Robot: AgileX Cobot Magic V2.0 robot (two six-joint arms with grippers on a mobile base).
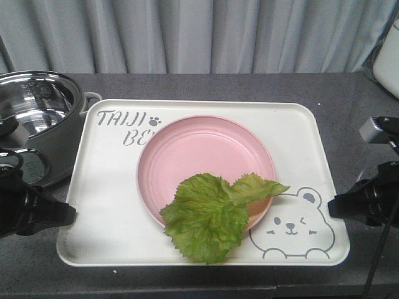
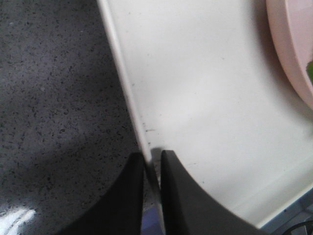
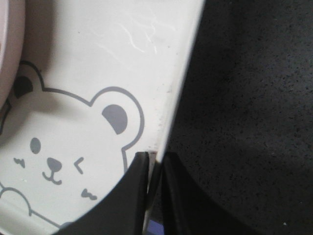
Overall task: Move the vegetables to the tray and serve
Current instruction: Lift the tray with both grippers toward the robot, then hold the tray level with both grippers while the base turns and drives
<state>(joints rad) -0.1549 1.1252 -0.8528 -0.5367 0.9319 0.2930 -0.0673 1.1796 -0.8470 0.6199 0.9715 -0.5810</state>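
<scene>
The green frilly lettuce leaf [image 1: 212, 215] lies on the front edge of the round pink plate [image 1: 199, 156], overhanging onto the cream-white tray [image 1: 100, 187] with the bear drawing [image 1: 299, 227]. My left gripper [image 1: 65, 215] is shut on the tray's left rim [image 2: 132, 112], one finger on each side of it in the left wrist view [image 2: 152, 161]. My right gripper [image 1: 333, 205] is shut on the tray's right rim [image 3: 181, 88], beside the bear's ear [image 3: 117, 117], as the right wrist view [image 3: 155, 159] shows.
A steel pot in a grey cooker [image 1: 37, 118] stands at the back left, close to the tray's left edge. The tray is held up above a dark speckled counter [image 1: 349, 112]. A grey curtain hangs behind. A white object [image 1: 388, 62] sits at the far right.
</scene>
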